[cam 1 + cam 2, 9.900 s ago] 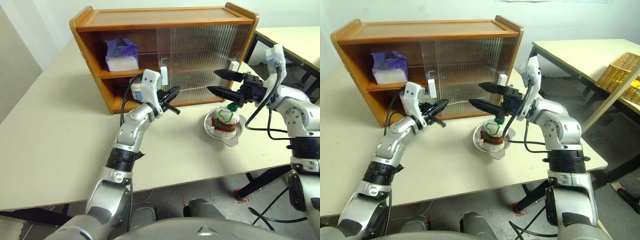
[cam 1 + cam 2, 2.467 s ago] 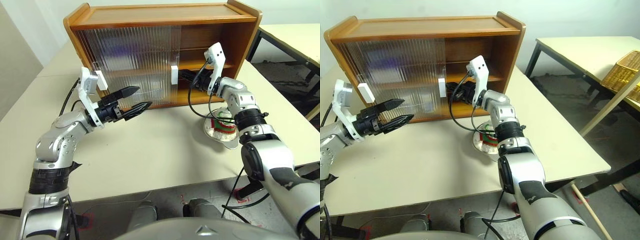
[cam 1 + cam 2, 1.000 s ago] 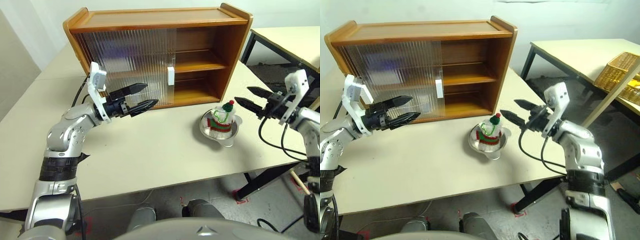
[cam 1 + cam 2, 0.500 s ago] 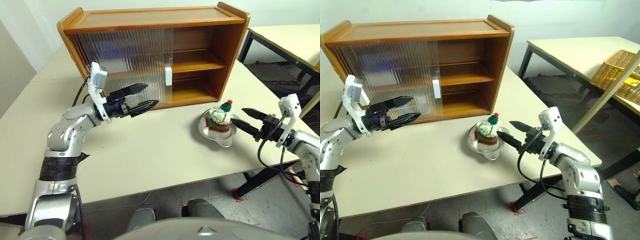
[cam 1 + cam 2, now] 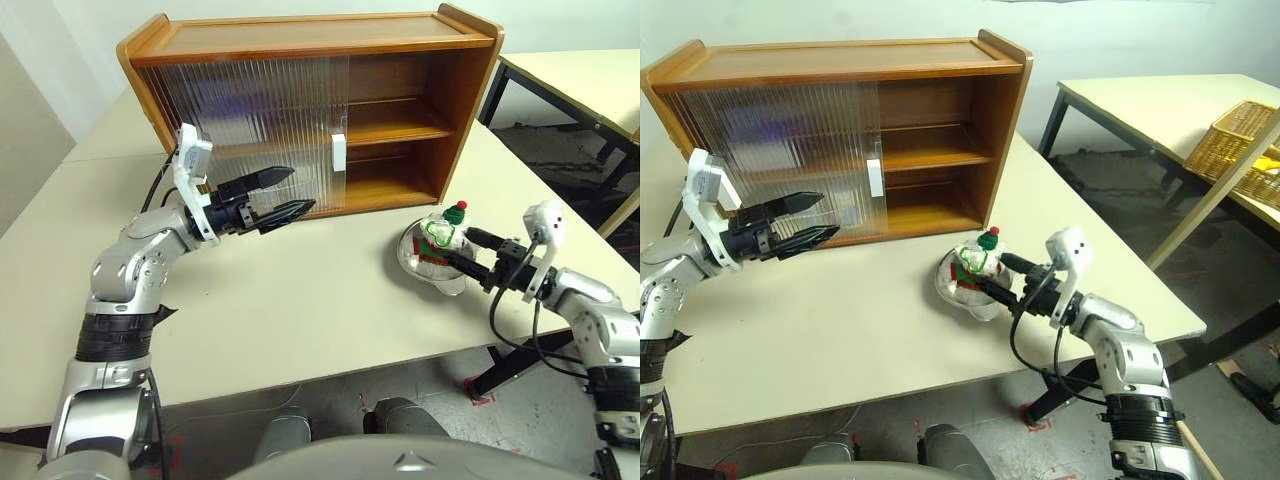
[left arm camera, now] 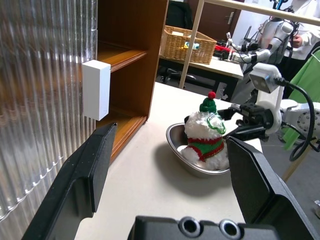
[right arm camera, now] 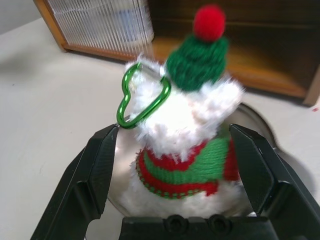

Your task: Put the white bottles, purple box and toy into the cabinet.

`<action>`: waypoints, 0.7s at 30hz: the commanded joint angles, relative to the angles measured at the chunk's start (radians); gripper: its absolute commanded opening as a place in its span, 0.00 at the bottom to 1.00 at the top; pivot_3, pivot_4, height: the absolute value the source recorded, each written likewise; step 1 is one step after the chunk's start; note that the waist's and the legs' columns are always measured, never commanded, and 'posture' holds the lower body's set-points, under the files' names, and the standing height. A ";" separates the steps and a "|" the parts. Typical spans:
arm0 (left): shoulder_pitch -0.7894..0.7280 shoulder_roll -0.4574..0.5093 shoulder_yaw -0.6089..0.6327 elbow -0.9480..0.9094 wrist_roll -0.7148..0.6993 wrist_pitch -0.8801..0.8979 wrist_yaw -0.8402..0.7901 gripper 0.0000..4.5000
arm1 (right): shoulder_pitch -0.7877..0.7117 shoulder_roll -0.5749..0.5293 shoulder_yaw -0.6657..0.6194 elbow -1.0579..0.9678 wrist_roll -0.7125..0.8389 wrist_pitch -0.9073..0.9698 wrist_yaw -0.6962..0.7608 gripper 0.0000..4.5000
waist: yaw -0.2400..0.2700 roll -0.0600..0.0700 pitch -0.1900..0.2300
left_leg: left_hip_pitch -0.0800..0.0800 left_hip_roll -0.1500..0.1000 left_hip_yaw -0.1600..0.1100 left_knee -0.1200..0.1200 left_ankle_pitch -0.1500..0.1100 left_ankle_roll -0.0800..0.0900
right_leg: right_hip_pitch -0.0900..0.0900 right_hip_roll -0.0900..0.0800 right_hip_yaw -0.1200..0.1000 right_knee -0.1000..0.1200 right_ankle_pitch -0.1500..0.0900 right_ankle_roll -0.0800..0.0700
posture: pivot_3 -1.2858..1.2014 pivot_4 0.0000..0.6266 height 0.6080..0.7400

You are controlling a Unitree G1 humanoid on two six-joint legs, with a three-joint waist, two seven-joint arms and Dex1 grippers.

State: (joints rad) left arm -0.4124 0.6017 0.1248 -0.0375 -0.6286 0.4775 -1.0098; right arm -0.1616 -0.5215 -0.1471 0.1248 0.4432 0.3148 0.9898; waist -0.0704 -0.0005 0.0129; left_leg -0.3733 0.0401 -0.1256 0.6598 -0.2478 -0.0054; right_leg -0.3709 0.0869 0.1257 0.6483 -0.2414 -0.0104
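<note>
right hand (image 5: 470,252): spread around toy (image 5: 438,237), not pinching
left hand (image 5: 282,194): spread, empty
risk: bowl (image 5: 420,266) skids off bench (image 5: 300,300) (sits near edge)

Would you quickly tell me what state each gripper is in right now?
Left gripper: open, holding nothing, near the cabinet.
Right gripper: open, fingers either side of the toy in the bowl, not closed on it.

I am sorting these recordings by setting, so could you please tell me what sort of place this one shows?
Probably a robotics lab or test room: plain cream work tables, a wooden cabinet set on one as a prop, and another humanoid robot in the background of the left wrist view.
</note>
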 commanded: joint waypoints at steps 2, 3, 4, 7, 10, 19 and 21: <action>-0.003 0.009 0.012 -0.001 0.000 0.006 0.002 1.00 | -0.010 0.021 0.027 0.037 -0.023 -0.031 -0.011 0.99 | 0.002 0.000 0.000 | 0.000 0.000 -0.001 0.000 0.000 0.000 | 0.000 0.000 0.000 0.000 0.000 0.000 | 0.48 0.00 1.00; -0.004 0.009 0.012 -0.001 0.000 0.006 0.002 1.00 | -0.012 0.025 0.029 0.042 -0.025 -0.034 -0.013 0.99 | 0.002 0.000 0.000 | 0.000 0.000 -0.001 0.000 0.000 0.000 | 0.000 0.000 0.000 0.000 0.000 0.000 | 0.48 0.00 1.00; -0.005 0.009 0.012 -0.001 0.000 0.006 0.002 1.00 | -0.013 0.028 0.031 0.047 -0.027 -0.036 -0.015 0.99 | 0.003 0.000 0.000 | 0.000 0.000 -0.001 0.000 0.000 0.000 | 0.000 0.000 0.000 0.000 0.000 0.000 | 0.48 0.00 1.00; -0.009 0.008 0.015 0.001 0.001 0.006 0.002 1.00 | -0.018 0.032 0.034 0.063 -0.033 -0.045 -0.016 0.99 | 0.004 0.000 0.000 | 0.000 0.000 -0.002 0.000 0.000 -0.001 | 0.000 0.000 0.000 0.000 0.000 0.000 | 0.48 0.00 1.00; -0.008 0.008 0.015 0.003 0.003 0.004 0.000 1.00 | -0.022 0.032 0.033 0.072 -0.033 -0.048 -0.016 0.90 | 0.005 0.000 0.000 | 0.000 0.000 -0.003 0.000 0.000 -0.001 | 0.000 0.000 0.000 0.000 0.000 -0.001 | 0.48 0.00 1.00; -0.010 0.000 0.007 0.011 0.009 -0.008 -0.005 1.00 | -0.033 0.023 0.031 0.081 -0.031 -0.065 -0.010 0.20 | 0.005 0.000 0.000 | 0.000 0.000 -0.002 -0.001 -0.001 -0.001 | 0.000 0.000 0.000 0.000 -0.001 -0.002 | 0.47 0.00 1.00; -0.012 -0.003 0.005 0.015 0.012 -0.011 -0.006 1.00 | -0.041 0.019 0.025 0.073 -0.026 -0.060 -0.012 0.08 | 0.005 0.000 0.000 | 0.000 0.000 -0.002 -0.001 -0.001 -0.001 | 0.000 0.000 0.000 0.000 -0.001 -0.002 | 0.47 0.00 1.00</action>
State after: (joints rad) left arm -0.4127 0.6010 0.1356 -0.0367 -0.6243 0.4752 -1.0105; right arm -0.1839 -0.4943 -0.1294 0.1973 0.4213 0.2560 0.9742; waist -0.0653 -0.0005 0.0129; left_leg -0.3734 0.0405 -0.1278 0.6590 -0.2486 -0.0069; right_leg -0.3713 0.0870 0.1253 0.6483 -0.2425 -0.0120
